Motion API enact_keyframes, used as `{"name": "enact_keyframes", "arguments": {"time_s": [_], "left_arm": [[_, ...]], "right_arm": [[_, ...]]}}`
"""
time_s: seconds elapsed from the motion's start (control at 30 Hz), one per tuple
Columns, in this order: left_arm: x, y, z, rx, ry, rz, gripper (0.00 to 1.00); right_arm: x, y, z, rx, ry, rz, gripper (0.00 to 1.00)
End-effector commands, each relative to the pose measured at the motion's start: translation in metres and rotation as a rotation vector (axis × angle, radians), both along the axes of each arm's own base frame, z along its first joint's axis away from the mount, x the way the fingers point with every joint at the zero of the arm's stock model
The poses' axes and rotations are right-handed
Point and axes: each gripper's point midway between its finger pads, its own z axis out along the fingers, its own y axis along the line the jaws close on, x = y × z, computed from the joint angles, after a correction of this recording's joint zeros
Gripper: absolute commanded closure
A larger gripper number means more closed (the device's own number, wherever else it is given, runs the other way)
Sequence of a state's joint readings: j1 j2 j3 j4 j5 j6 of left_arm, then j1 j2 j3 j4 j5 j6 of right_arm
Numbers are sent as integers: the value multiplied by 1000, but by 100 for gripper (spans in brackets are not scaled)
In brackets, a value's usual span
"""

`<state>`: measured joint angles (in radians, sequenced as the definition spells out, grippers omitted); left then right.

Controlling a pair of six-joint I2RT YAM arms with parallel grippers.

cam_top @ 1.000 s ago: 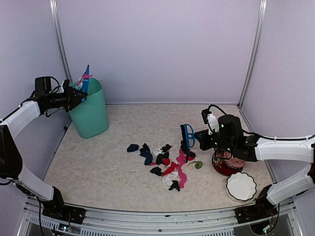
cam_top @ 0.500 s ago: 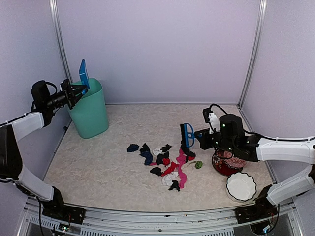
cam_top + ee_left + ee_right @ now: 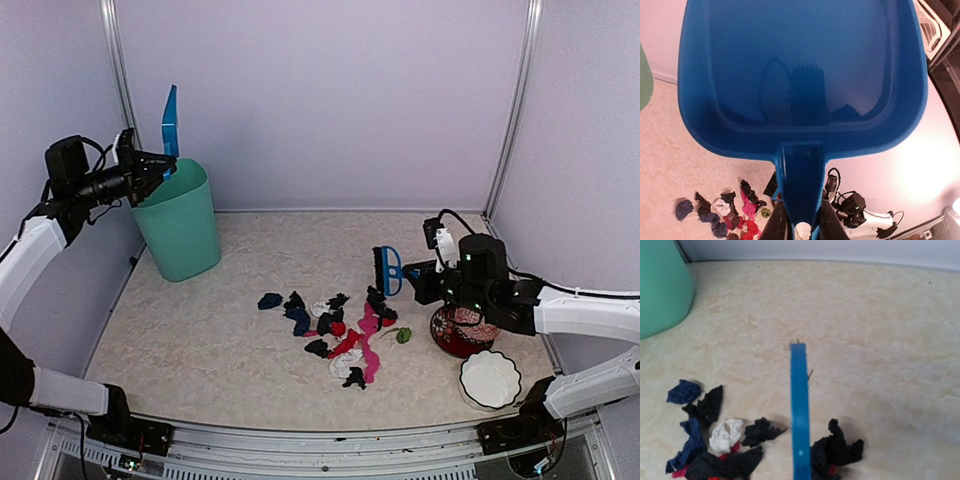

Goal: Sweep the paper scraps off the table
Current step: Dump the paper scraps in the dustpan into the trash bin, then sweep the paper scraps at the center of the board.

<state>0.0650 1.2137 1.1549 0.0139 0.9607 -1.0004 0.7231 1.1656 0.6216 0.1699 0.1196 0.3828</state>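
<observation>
The paper scraps lie in a loose pile mid-table, black, pink, red, navy, white and green; they also show in the left wrist view and the right wrist view. My left gripper is shut on the handle of a blue dustpan, held upright above the green bin's rim. In the left wrist view the pan is empty, its handle between my fingers. My right gripper is shut on a blue brush, held just above the pile's right edge; the brush back shows edge-on.
A green bin stands at the back left, also in the right wrist view. A red-patterned bowl sits under my right arm, a white scalloped bowl in front of it. Beige table, pale walls around.
My left gripper has lifted the dustpan higher, still upright above the bin's rim. My right gripper has shifted slightly right and up with the brush.
</observation>
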Motion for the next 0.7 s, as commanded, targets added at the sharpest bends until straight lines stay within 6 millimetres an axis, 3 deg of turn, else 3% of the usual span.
{"name": "enact_keyframes", "arguments": {"time_s": [0.0, 0.1, 0.47, 0.67], "left_arm": [[-28, -18, -26, 235, -13, 20, 100], [-45, -26, -46, 362, 21, 85, 100], [-101, -57, -120, 635, 85, 110, 100], [-115, -69, -137, 724, 39, 92, 100]], "right_arm": [[1, -12, 5, 0, -29, -38, 100], [-2, -9, 4, 8, -23, -15, 100], [-21, 35, 14, 134, 34, 219, 100], [-17, 71, 26, 222, 95, 266, 100]]}}
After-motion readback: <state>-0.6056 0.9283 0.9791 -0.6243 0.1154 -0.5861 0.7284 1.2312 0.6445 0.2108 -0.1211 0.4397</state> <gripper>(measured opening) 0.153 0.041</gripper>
